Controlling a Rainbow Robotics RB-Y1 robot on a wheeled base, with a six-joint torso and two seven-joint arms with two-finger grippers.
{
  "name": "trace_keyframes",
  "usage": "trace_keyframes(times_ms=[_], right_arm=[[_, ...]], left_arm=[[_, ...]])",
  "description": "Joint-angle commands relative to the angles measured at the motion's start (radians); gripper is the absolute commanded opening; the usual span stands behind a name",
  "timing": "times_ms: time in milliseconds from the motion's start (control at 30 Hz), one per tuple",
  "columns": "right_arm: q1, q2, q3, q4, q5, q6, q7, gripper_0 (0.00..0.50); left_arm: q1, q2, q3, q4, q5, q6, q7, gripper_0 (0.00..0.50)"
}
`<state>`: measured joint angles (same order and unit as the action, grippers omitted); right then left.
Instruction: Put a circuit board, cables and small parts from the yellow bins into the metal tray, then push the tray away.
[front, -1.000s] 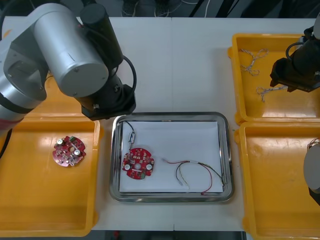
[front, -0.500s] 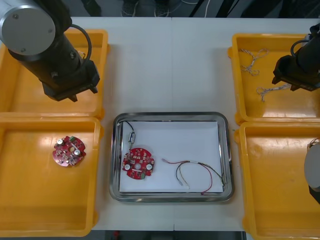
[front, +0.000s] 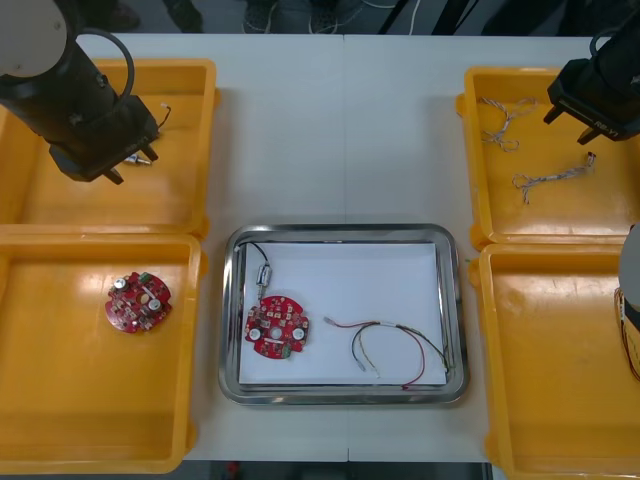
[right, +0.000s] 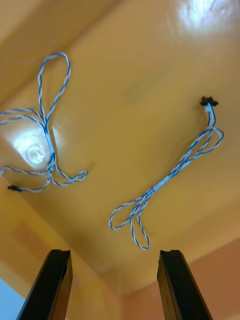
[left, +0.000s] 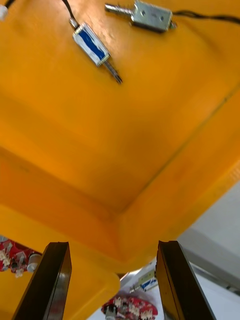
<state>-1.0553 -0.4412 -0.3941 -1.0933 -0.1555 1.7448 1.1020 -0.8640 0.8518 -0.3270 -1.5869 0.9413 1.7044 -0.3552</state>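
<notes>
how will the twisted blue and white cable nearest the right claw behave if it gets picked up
Probably floppy: the twisted blue and white cable lies in slack loops on the yellow bin floor, so its ends would likely dangle. It looks thin, so likely light. The open right claw hovers over it.

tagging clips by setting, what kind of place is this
Likely an electronics kitting bench: yellow bins holding a circuit board and cables flank a metal tray, left gripper and right gripper open above the far bins.

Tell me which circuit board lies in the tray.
The board on the tray's white inside, beside the cables; the other board lies alone in a left yellow bin.
</notes>
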Motion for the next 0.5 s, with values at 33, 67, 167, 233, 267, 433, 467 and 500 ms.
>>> trace_keyframes(times_ms=[33,67,167,233,267,433,467,500], right_arm=[[-0.087,-0.054,-0.023,0.056,0.048,-0.045,-0.114,0.5],[-0.098,-0.056,-0.023,0.084,0.076,-0.056,-0.131,0.5],[-0.13,-0.063,-0.023,0.158,0.125,-0.08,-0.168,0.5],[-0.153,-0.07,-0.023,0.214,0.149,-0.1,-0.197,0.5],[-0.17,-0.074,-0.023,0.254,0.159,-0.116,-0.215,0.5],[-0.224,-0.094,-0.025,0.382,0.157,-0.179,-0.286,0.5],[-0.233,-0.097,-0.028,0.4,0.154,-0.192,-0.306,0.5],[-0.235,-0.097,-0.035,0.412,0.151,-0.205,-0.326,0.5]], left_arm=[[-0.046,0.039,0.036,0.065,-0.03,-0.051,-0.053,0.5],[-0.046,0.039,0.04,0.088,-0.033,-0.068,-0.053,0.5],[-0.046,0.039,0.051,0.14,-0.038,-0.094,-0.056,0.5],[-0.046,0.039,0.054,0.17,-0.044,-0.111,-0.057,0.5],[-0.049,0.039,0.054,0.185,-0.047,-0.123,-0.057,0.5],[-0.064,0.039,0.054,0.262,-0.048,-0.169,-0.057,0.5],[-0.072,0.035,0.054,0.283,-0.05,-0.175,-0.057,0.5],[-0.084,0.026,0.054,0.308,-0.059,-0.175,-0.056,0.5]])
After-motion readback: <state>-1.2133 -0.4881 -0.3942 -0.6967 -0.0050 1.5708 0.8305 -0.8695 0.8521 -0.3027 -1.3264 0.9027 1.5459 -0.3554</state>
